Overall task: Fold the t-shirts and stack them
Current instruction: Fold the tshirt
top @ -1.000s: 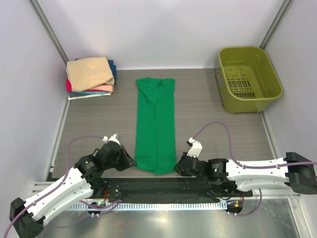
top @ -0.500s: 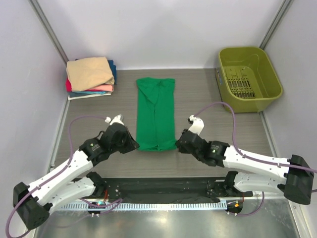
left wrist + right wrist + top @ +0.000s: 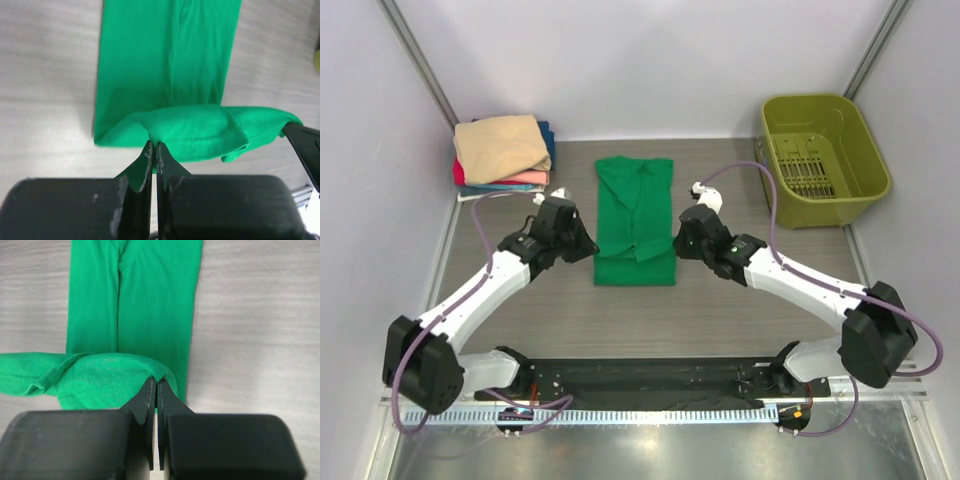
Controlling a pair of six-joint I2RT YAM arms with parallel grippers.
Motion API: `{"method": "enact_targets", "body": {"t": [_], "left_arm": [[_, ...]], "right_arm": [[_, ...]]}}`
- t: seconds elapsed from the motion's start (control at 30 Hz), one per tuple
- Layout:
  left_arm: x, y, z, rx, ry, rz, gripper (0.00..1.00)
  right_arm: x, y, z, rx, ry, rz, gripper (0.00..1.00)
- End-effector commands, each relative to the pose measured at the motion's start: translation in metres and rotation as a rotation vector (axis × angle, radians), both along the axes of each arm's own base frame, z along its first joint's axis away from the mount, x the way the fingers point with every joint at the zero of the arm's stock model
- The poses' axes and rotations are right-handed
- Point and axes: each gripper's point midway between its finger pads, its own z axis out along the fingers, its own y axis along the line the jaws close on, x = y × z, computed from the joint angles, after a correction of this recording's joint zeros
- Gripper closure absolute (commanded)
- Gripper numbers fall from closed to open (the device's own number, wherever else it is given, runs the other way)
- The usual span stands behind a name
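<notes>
Soft green t-shirt (image 3: 635, 205) is sagging lightly; I'm pinching its hem corners tight with left end effector (image 3: 153, 146) and right end effector (image 3: 154, 382).

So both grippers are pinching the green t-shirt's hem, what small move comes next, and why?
Probably carry the hem on toward the collar, then lower it: the left gripper and right gripper are shut on the green t-shirt, its hem lifted and well short of the collar.
</notes>
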Motion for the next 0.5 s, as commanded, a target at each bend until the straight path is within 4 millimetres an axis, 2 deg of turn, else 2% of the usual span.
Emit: {"method": "enact_targets", "body": {"t": [0.0, 0.03, 0.07, 0.37, 0.47], "left_arm": [[0.03, -0.008, 0.018, -0.045, -0.068, -0.047, 1.0], [0.038, -0.004, 0.009, -0.039, -0.044, -0.03, 1.0], [0.045, -0.005, 0.014, -0.048, -0.059, -0.031, 1.0], [0.084, -0.004, -0.009, -0.059, -0.008, -0.019, 1.0], [0.098, -0.007, -0.023, -0.066, 0.035, -0.015, 1.0]], "right_arm": [[0.03, 0.009, 0.026, 0.027, -0.077, 0.033, 0.99], [0.033, 0.011, 0.02, 0.023, -0.062, 0.043, 0.99], [0.038, 0.012, 0.02, 0.028, -0.064, 0.046, 0.99], [0.075, 0.014, 0.003, 0.029, -0.032, 0.046, 0.99], [0.089, 0.016, -0.012, 0.018, -0.001, 0.046, 0.99]]}}
